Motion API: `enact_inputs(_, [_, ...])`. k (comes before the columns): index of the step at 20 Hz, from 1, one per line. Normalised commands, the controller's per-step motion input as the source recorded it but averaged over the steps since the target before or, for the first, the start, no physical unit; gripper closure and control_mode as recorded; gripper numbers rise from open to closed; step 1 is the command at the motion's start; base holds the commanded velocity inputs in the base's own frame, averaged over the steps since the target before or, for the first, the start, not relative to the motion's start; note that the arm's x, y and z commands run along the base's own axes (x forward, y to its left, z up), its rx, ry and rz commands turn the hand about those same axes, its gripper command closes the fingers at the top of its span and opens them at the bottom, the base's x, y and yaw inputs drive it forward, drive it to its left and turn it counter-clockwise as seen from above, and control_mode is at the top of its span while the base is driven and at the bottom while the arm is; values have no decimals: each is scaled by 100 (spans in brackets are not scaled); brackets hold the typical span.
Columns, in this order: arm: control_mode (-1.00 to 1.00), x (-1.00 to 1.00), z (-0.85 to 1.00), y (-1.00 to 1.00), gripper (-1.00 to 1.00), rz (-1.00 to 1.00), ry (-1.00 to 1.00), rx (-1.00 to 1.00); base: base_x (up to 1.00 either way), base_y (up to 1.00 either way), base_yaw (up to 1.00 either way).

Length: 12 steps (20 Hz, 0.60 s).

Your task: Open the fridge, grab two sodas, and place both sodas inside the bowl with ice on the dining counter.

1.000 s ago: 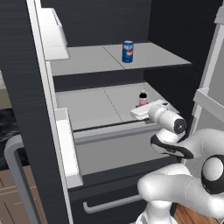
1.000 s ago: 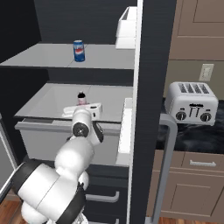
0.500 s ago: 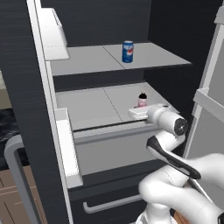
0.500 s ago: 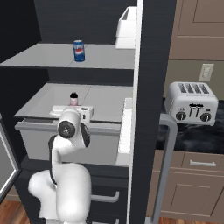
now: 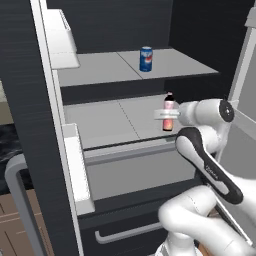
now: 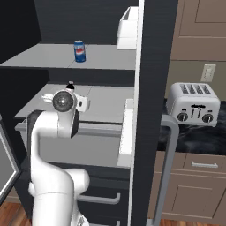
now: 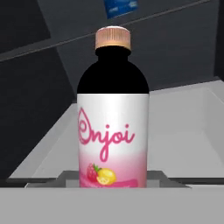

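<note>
The fridge point(image 5: 26, 85) stands open, its light grey shelves point(image 5: 105, 120) showing. Just above the middle shelf my gripper point(image 5: 168, 115) is shut on the dark soda bottle with the pink label point(image 5: 169, 110), gripping it at label height; it stays upright. The hand view has the bottle point(image 7: 113, 127) close up between the fingers. In the right base view my wrist hides all but the bottle's cap point(image 6: 69, 84). The other soda, a blue can point(image 5: 146, 59) point(image 6: 79, 51), stands alone on the shelf above. The bowl with ice and the dining counter are out of view.
A grey drawer front point(image 5: 140, 165) juts out just below the bottle's shelf. White door bins point(image 5: 60, 42) hang on the left door. Right of the fridge a silver toaster point(image 6: 193, 103) sits on a dark counter above brown cabinets point(image 6: 194, 185).
The arm has swung its elbow higher. The hand with the bottle has risen slightly and drawn a little toward the shelf's front. The can has not moved.
</note>
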Motion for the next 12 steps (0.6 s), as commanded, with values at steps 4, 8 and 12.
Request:
enact_inputs(4, [-100, -54, 1, 5, 100, -4, 21, 1, 0, 0, 0])
enact_inputs(8, [-100, -78, -1, 1, 100, -6, 7, 0, 0, 0, 0])
enact_inputs(12, [-100, -83, 7, 0, 100, -6, -7, -6, 0, 0, 0])
